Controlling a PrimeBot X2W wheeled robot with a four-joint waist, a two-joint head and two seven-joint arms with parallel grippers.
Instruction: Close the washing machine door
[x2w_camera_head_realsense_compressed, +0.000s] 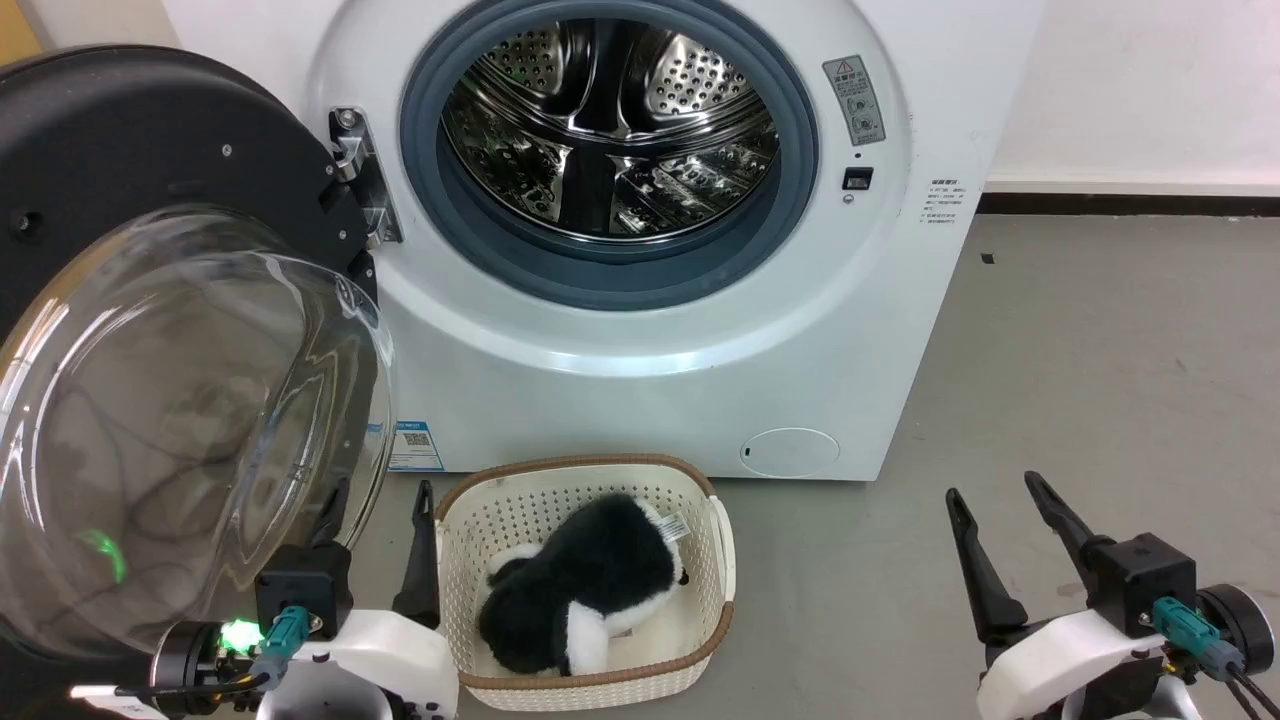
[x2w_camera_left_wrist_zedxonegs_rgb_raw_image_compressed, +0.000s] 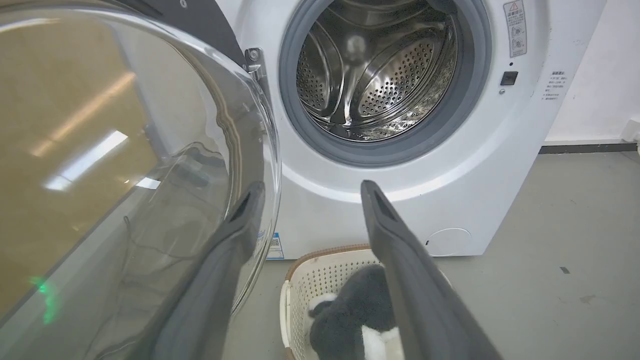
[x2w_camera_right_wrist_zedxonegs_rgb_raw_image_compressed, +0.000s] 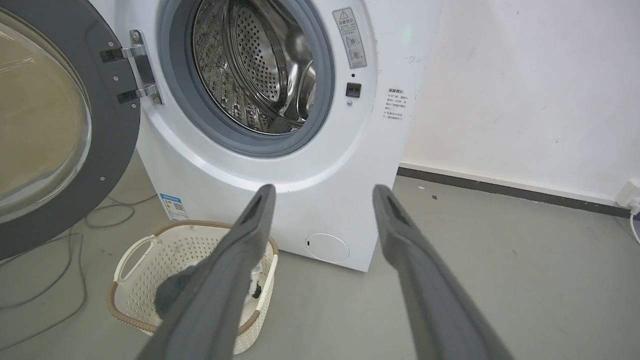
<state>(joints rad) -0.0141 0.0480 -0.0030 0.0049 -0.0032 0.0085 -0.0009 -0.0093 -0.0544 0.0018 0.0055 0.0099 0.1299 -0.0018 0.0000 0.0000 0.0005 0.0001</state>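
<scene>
Left claw (x2w_camera_head_realsense_compressed: 380, 490) (x2w_camera_left_wrist_zedxonegs_rgb_raw_image_compressed: 311, 185): spread wide, nothing in it. On the head feed it sits low on the left. One finger shows through the door's glass bulge, the other is out in the open just beside the basket. I honestly can't tell if that first finger touches the glass.
Right claw (x2w_camera_head_realsense_compressed: 992, 485) (x2w_camera_right_wrist_zedxonegs_rgb_raw_image_compressed: 324, 187): wide too, and empty, low on the right over bare floor (x2w_camera_head_realsense_compressed: 1100, 350), well apart from the washer.
Door spot: the washing machine door (x2w_camera_head_realsense_compressed: 150, 150) (x2w_camera_left_wrist_zedxonegs_rgb_raw_image_compressed: 125, 175) (x2w_camera_right_wrist_zedxonegs_rgb_raw_image_compressed: 45, 125) is swung right out to the left of the opening. It hangs off its metal hinge (x2w_camera_head_realsense_compressed: 360, 170), a black ring with the clear bowl bulging toward me.
Washer: the washing machine (x2w_camera_head_realsense_compressed: 640, 380) is a white front-loader. Its steel drum (x2w_camera_head_realsense_compressed: 610, 120) is in plain view inside the grey gasket (x2w_camera_head_realsense_compressed: 610, 275).
Basket: a cream perforated basket (x2w_camera_head_realsense_compressed: 722, 560) with a brown rim sits on the floor right in front of the washer. A black-and-white plush toy (x2w_camera_head_realsense_compressed: 590, 590) is lying in it.
Small stuff: there's a blue label sticker (x2w_camera_head_realsense_compressed: 415, 447) low on the left of the front and a round hatch (x2w_camera_head_realsense_compressed: 790, 452) low on the right. Cables (x2w_camera_right_wrist_zedxonegs_rgb_raw_image_compressed: 50, 280) trail on the floor under the door.
</scene>
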